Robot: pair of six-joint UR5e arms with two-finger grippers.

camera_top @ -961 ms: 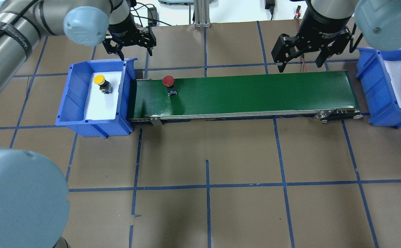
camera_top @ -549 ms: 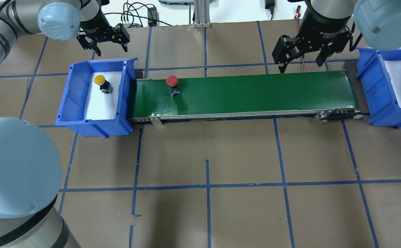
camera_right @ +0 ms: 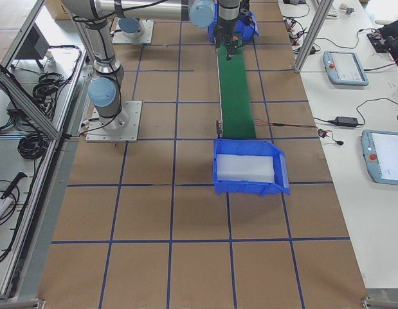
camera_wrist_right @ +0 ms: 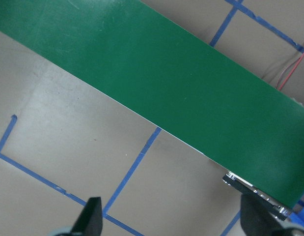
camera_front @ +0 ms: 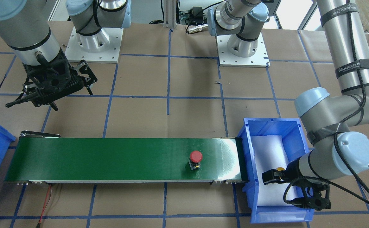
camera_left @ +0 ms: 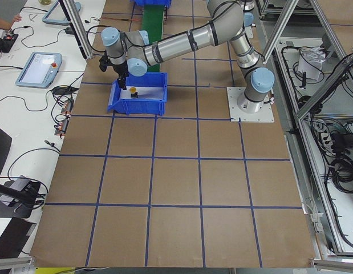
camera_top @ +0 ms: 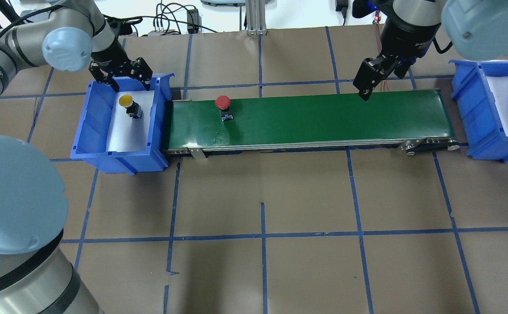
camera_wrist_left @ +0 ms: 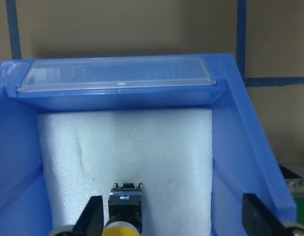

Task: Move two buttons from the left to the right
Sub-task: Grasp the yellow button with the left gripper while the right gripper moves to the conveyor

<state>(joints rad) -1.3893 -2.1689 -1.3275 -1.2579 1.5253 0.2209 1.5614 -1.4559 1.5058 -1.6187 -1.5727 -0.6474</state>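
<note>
Jaws spread wide on both sides, we see left gripper (camera_top: 121,82) low over yellow button (camera_top: 126,100) at the bin's (camera_top: 83,131) far end, red button (camera_top: 222,102) on the belt (camera_top: 323,117) near its left end, right gripper (camera_top: 364,89) high over the belt's right half.

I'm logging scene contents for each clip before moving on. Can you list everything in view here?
red push-button: one, red cap on a dark body, on the conveyor belt near its left end
yellow push-button: one, yellow cap, on the foam in the left bin
conveyor belt: one, green, running between the two bins
bins: two, blue with white foam liners, the left bin and the right bin, one at each belt end
table: one, brown paper with a blue tape grid
teach pendants: at least two, grey, beside the table
left gripper: one, black, open, over the left bin above the yellow push-button
right gripper: one, black, open, above the belt's right part
</note>
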